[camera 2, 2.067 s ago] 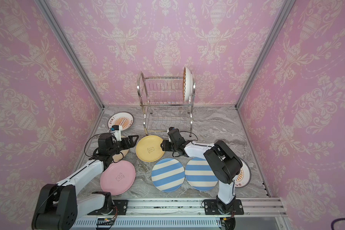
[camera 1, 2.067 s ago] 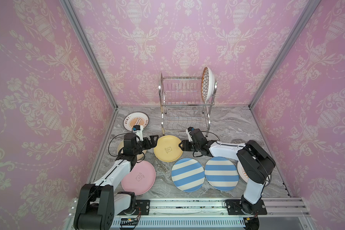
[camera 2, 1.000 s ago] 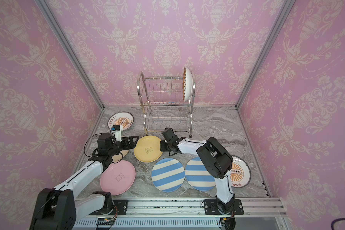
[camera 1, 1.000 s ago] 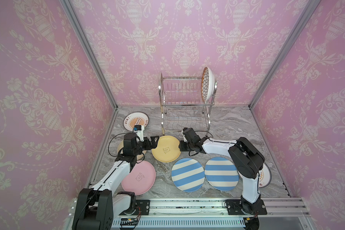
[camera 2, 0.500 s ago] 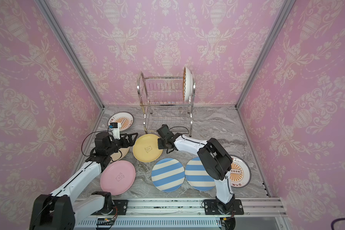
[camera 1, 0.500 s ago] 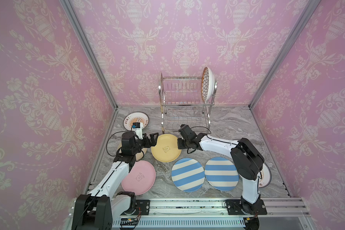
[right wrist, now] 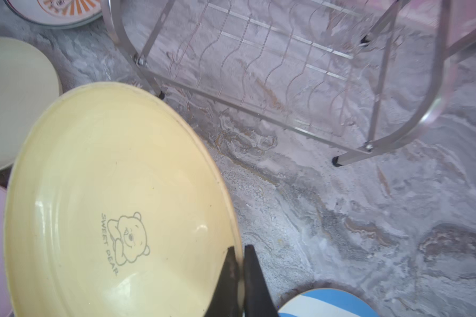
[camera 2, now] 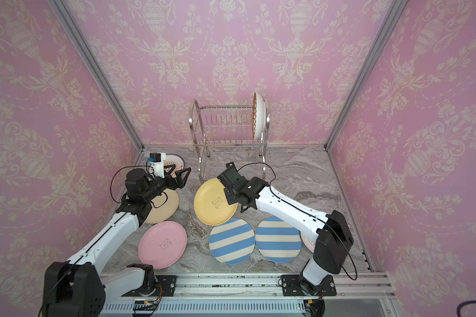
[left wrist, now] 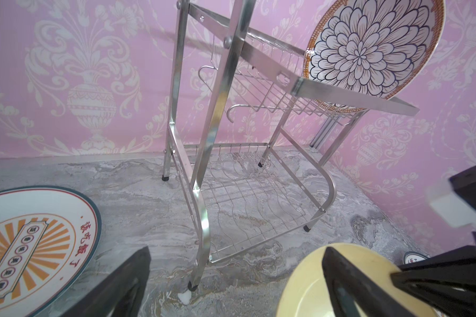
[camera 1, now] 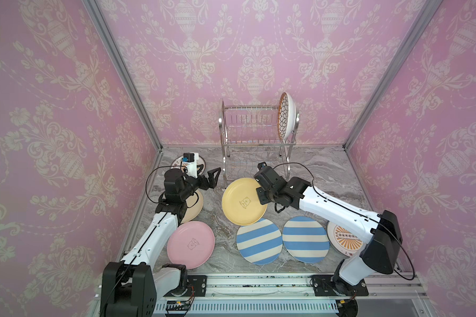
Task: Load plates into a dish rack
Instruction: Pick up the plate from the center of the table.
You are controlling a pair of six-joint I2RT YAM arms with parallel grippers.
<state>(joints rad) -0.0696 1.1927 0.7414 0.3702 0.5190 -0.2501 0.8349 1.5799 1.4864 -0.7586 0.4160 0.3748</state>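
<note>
While dish rack (camera 1: 222,129) holds floral plate (camera 1: 287,116), upright

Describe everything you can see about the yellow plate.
The yellow plate is round, pale yellow and glossy, a shallow dish with a raised rim and a small bear drawing lettered SWEET BEAR at its centre. It is held tilted in front of the dish rack, its rim pinched by the shut right tool.

a: pink wallpaper (camera 1: 259,55) all round, pale urns and garlands printed across it.
b: and silver corner posts (camera 1: 121,74) running up where the walls meet.
a: down below, a grey marbled floor (camera 1: 335,164), veined with brown.
b: soft, even light, with a metal rail (camera 1: 259,285) along the front edge.
</note>
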